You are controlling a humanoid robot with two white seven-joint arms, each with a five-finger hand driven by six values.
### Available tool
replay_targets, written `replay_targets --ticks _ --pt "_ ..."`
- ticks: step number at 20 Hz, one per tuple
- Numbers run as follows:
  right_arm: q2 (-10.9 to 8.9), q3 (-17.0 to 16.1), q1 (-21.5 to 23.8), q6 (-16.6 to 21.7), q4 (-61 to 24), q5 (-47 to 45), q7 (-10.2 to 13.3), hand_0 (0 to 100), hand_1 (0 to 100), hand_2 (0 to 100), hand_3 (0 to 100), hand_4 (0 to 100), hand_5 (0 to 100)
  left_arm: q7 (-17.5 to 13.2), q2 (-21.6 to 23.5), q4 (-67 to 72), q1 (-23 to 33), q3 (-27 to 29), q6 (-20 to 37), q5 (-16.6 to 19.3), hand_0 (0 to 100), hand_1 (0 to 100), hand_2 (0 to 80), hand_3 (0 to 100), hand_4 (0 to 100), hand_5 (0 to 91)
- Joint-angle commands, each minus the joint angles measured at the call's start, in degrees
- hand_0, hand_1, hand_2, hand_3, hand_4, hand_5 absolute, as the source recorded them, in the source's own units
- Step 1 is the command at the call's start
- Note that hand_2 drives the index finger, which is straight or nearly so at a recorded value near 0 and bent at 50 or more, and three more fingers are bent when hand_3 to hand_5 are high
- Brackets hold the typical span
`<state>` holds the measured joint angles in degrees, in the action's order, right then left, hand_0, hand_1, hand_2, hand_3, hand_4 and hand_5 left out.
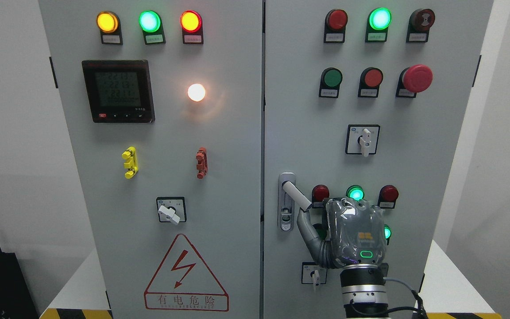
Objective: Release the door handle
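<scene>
One right hand (348, 235), thumb touching one door handle (296, 195), grip unclear; two cabinet doors (162, 177), three rotary switches (363, 140).

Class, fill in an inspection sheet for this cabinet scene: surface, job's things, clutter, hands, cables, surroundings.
Surface: grey cabinet front, two doors, both closed as far as can be seen.
Job's things: door handle on the right door, swung out at a slant from its lock plate.
Clutter: nothing seen.
Hands: right hand raised beside the handle, thumb close under its tip; contact cannot be told. Left hand not in view.
Cables: grey cable looping from the right wrist.
Surroundings: lit indicator lamps, digital meter, red emergency button, rotary switches, electric warning triangle, white walls.
</scene>
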<state>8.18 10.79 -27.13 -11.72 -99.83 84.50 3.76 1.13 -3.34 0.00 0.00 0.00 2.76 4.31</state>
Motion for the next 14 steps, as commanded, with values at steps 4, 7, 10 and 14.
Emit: replay_targets --ticks 4,7,10,14 --pt "0.0 -0.2 -0.4 0.0 0.0 0.0 0.0 54 11 87 100 100 100 0.0 0.0 0.5 -0.2 0.1 0.0 0.0 12 39 0.0 0 0 0.0" --pt "0.0 -0.2 -0.4 0.0 0.0 0.0 0.0 54 11 87 100 100 100 0.0 0.0 0.5 -0.2 0.1 0.0 0.0 12 39 0.0 0 0 0.0" --pt "0.0 -0.2 -0.4 0.0 0.0 0.0 0.0 54 11 87 100 100 100 0.0 0.0 0.5 -0.2 0.1 0.0 0.0 12 39 0.0 0 0 0.0" --pt "0.0 -0.2 -0.4 0.0 0.0 0.0 0.0 54 11 87 100 100 100 0.0 0.0 0.5 -0.2 0.1 0.0 0.0 12 39 0.0 0 0 0.0"
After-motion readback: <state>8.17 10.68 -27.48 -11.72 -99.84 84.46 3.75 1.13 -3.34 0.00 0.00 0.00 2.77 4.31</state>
